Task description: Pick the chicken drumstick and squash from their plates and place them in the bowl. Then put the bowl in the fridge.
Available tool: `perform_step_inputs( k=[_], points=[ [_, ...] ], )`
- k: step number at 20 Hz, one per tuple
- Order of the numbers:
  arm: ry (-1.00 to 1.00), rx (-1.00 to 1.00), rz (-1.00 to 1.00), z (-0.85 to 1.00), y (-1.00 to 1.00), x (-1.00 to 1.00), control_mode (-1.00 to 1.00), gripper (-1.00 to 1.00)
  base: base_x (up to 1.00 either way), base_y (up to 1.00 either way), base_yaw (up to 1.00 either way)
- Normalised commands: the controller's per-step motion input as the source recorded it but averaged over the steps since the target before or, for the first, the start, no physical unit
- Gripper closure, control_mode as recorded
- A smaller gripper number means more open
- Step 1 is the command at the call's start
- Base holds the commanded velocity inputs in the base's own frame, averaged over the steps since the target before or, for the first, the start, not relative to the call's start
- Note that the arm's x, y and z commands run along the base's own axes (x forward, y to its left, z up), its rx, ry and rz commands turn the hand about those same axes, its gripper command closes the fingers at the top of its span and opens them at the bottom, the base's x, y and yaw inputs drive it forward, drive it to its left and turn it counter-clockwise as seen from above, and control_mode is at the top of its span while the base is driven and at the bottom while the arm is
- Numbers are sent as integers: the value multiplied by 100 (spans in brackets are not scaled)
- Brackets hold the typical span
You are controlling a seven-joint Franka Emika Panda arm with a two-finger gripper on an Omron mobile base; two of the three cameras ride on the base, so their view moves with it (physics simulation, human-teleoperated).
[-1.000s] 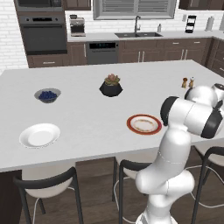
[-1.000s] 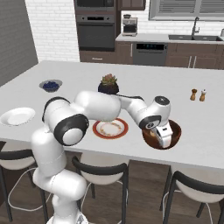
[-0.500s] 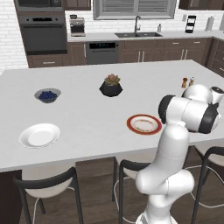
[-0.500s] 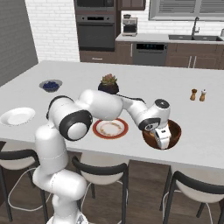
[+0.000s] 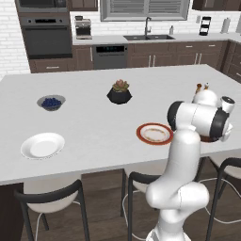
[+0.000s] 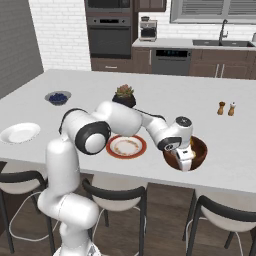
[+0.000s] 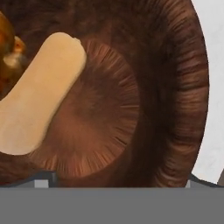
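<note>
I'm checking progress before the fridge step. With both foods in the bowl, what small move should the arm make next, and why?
Probably shift the open gripper onto the bowl's rim and close. The squash and the chicken drumstick already lie inside, both plates look bare, and the gripper holds nothing, so carrying the bowl is what remains.

Squash and drumstick inside bowl

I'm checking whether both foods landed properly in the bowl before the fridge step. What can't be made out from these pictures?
- Chicken drumstick, hand view: cut off by the left edge, only an orange-brown sliver beside the squash.
- Bowl contents, right base view: hidden by the gripper and the wall.
- Bowl, left base view: hidden behind the arm.
- Fridge: outside every frame.
</note>
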Motion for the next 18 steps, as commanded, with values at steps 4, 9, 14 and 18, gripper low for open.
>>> perform_step_inputs(
  k=[4, 9, 14, 18],
  points=[
    [0, 0, -5, -38, 10, 6, -100, 100, 0, 0, 0],
    [7, 0, -6, -54, 3, 1, -100, 100, 0, 0, 0],
    [3, 0, -1, -30, 14, 0, -100, 100, 0, 0, 0],
    [0, 5, 0, 1, 22, -51, -100, 100, 0, 0, 0]
  ],
)
